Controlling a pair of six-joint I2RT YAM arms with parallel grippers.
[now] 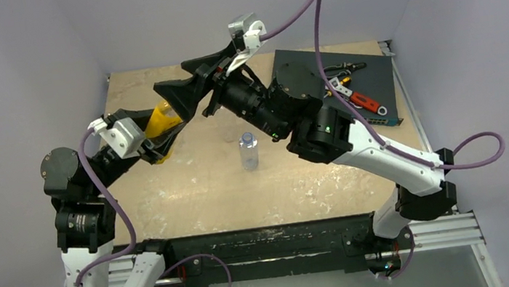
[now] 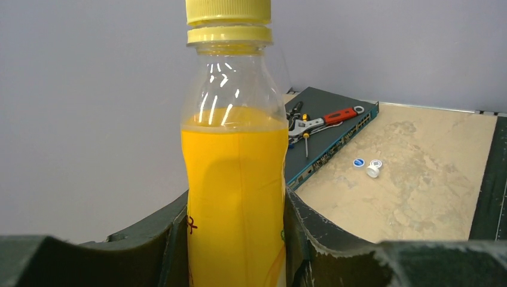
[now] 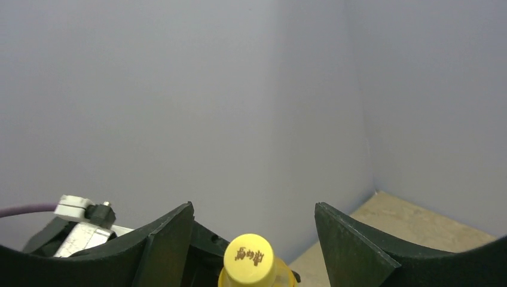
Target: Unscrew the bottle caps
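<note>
One orange bottle [image 2: 234, 197] stands upright, yellow cap [image 2: 228, 11] topmost, pinched in left jaws; right jaws spread above the cap.

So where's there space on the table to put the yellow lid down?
The widest bare table is the near strip between the clear bottle and the black base rail. The far-left corner behind the orange drink bottle is bare too. Far right is crowded: tools on the network switch, a blue cap and a white cap beside it.
</note>
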